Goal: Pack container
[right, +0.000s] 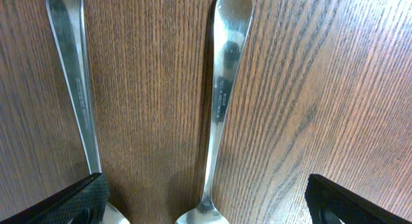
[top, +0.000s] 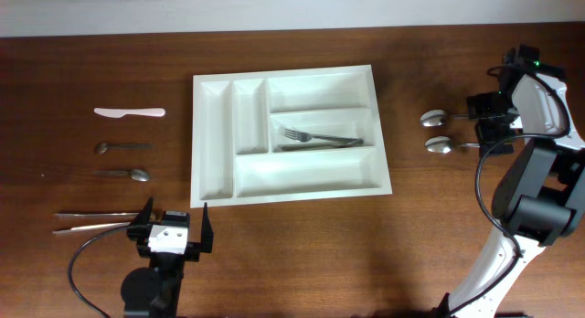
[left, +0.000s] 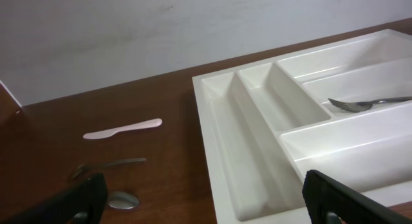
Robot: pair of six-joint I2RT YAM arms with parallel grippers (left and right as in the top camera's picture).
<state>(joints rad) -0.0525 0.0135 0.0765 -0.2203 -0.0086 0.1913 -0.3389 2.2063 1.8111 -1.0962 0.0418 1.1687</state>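
Observation:
The container [top: 196, 140] is a large white cutlery tray in the middle of the table, seen close up in the left wrist view [left: 219, 140]. One metal fork [top: 320, 137] [left: 367, 103] lies in its middle long compartment. My left gripper [top: 174, 225] [left: 203, 201] stands open at the tray's front left corner, holding nothing. My right gripper [top: 479, 119] [right: 206, 208] hangs open over the handles of two spoons [top: 433, 119] [top: 441, 146] right of the tray. One spoon handle [right: 222, 89] runs between its fingers; the other [right: 74, 76] lies by the left finger.
Left of the tray lie a white plastic knife [top: 130, 111] [left: 122, 129], two metal spoons [top: 123, 147] [top: 125, 174] and two long thin metal utensils [top: 91, 219] near the left gripper. The right arm's base stands at the front right.

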